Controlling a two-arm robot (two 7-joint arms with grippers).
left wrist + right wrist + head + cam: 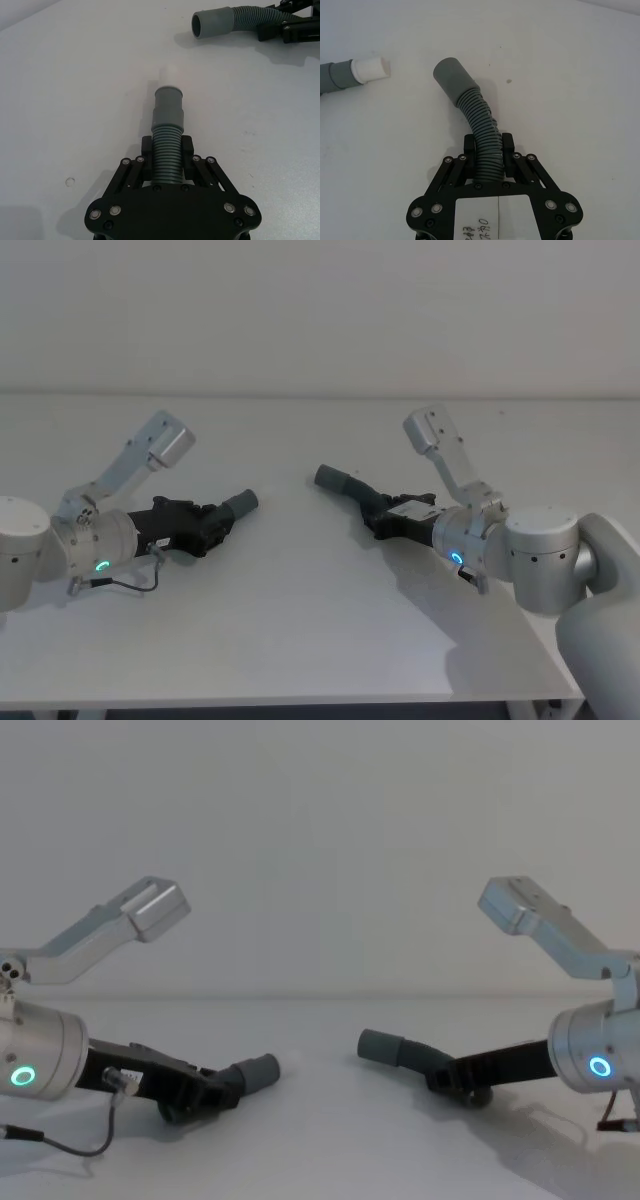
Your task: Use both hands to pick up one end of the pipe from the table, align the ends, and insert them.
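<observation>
Two arms come in low over the desk [300, 630], one from each side, both angled toward the middle with their wrists close to the surface and their ring lights glowing. My left gripper [218, 521] is clamped on the ribbed part of the straight piece [241, 504]. Its fingers [146, 148] press on both sides of the hose just behind the grey cuff. The piece sticks straight out of the gripper, pointing inward and away from the robot, and the white spigot [169, 75] juts from its cuff. My right gripper [378, 524] is closed the same way on the ribbed part of the curved piece [348, 487], which bends to one side past the fingers and ends in the open cuff [451, 75]. In the chest view both free ends tilt a little upward and appear raised off the desk, with soft shadows beneath them. The spigot and the open cuff are well apart, with bare desk between them. I see they do not line up: the open cuff sits farther from the robot than the spigot
</observation>
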